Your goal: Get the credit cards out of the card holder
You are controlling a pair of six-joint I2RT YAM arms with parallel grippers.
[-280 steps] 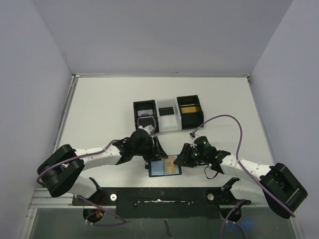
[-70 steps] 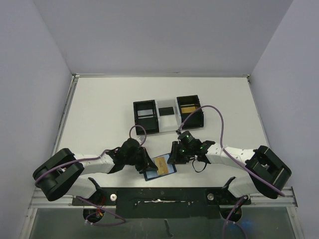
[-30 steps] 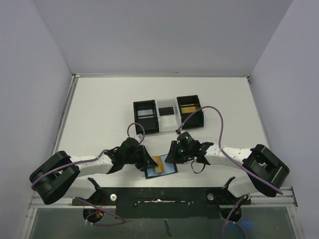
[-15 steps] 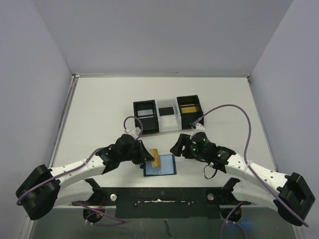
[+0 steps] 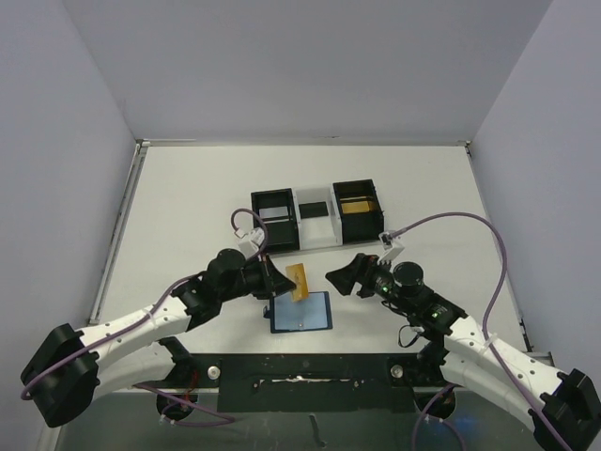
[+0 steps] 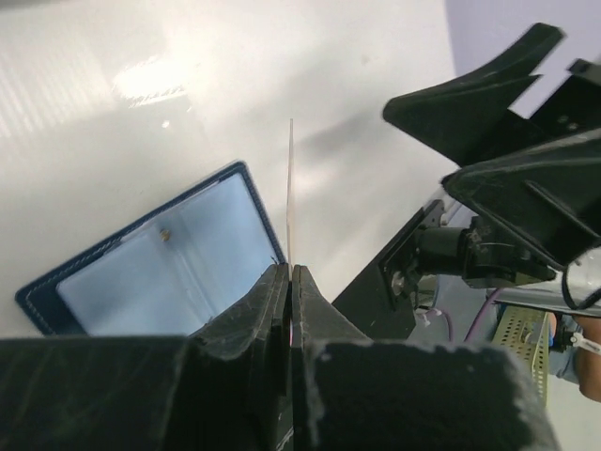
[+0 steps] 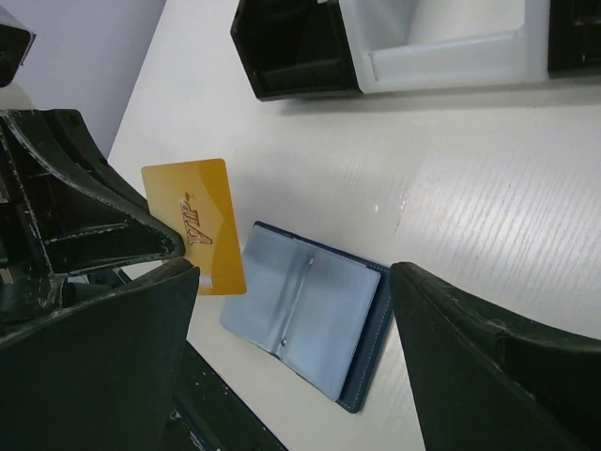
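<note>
Lifted since half a second ago: gold credit card (image 5: 297,280), now clear of the card holder (image 5: 300,313) and raised at its 12 o'clock. It is pinched at one edge by the left gripper (image 5: 279,282), fingers closed tight on it.
Card holder: navy bifold, lying open and flat on the white table (image 5: 188,207), pale blue inside showing.
Right gripper (image 5: 344,274): drawn back to the holder's 2 o'clock, fingers spread wide, holding nothing.
Black-and-clear compartment box (image 5: 317,218): farther off at 12 o'clock, gold contents in its right-hand section.
</note>
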